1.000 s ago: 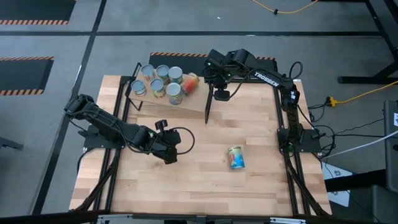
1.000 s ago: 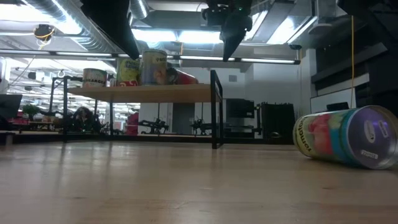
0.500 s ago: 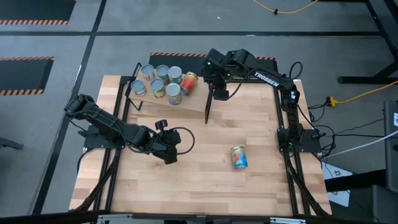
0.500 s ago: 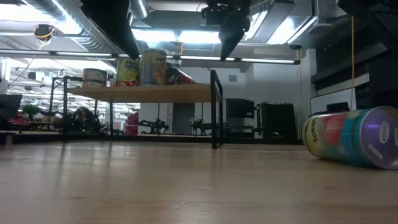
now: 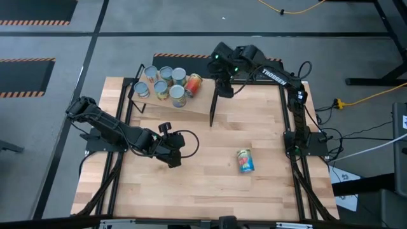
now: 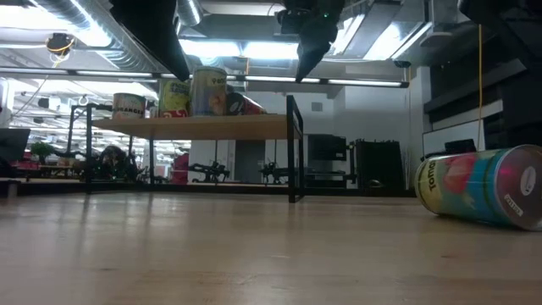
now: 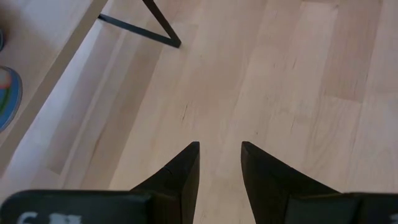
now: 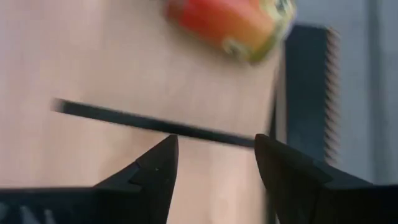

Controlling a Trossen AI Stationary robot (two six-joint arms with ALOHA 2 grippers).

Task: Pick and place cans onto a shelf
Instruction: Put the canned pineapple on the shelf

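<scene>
Seven cans (image 5: 166, 83) grouped on the shelf (image 5: 200, 102), right gripper (image 5: 225, 90) apparently open and empty beside its divider, left gripper (image 5: 172, 158) parted, empty, well before the shelf, eighth can (image 5: 244, 160) lying on the tabletop (image 5: 210, 184).

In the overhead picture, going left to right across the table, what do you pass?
Left arm's dark end effector → black upright divider of the tilted light plywood shelf → right arm's dark end effector → colourful cylindrical can lying on its side on the wooden tabletop.
</scene>
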